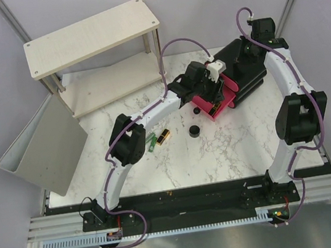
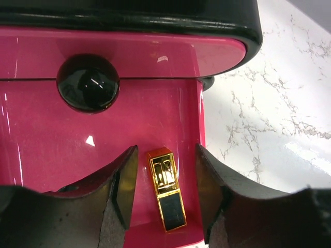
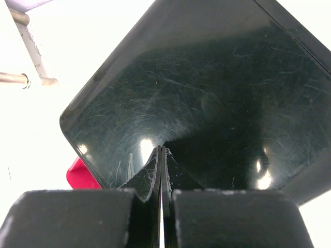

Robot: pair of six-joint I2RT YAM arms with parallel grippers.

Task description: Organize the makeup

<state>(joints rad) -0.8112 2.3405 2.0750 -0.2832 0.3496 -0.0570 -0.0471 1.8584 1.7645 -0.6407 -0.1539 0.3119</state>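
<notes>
The left pincer (image 2: 166,149) stands open over the pulled-out pink drawer (image 2: 62,155). Between its jaws you see the black-and-gold case (image 2: 165,188) lying flat on the drawer floor, clear of both fingers (image 2: 124,186) and close to the drawer's right wall. The case's long axis runs nearly parallel to the fingers, gold end away from the wrist, so the jaws straddle its narrow width. The right pincer (image 3: 161,155) is closed on nothing, its tips at the glossy top of the black box (image 3: 207,77); you cannot tell whether they touch it. This case looks stowed, so your likely next move is a lift straight back along the fingers, which spares the case a sideways nudge. The green tubes (image 1: 151,142) and the round black jar (image 1: 195,132) lie on the table (image 1: 237,144), nearer the left pincer than the right.
</notes>
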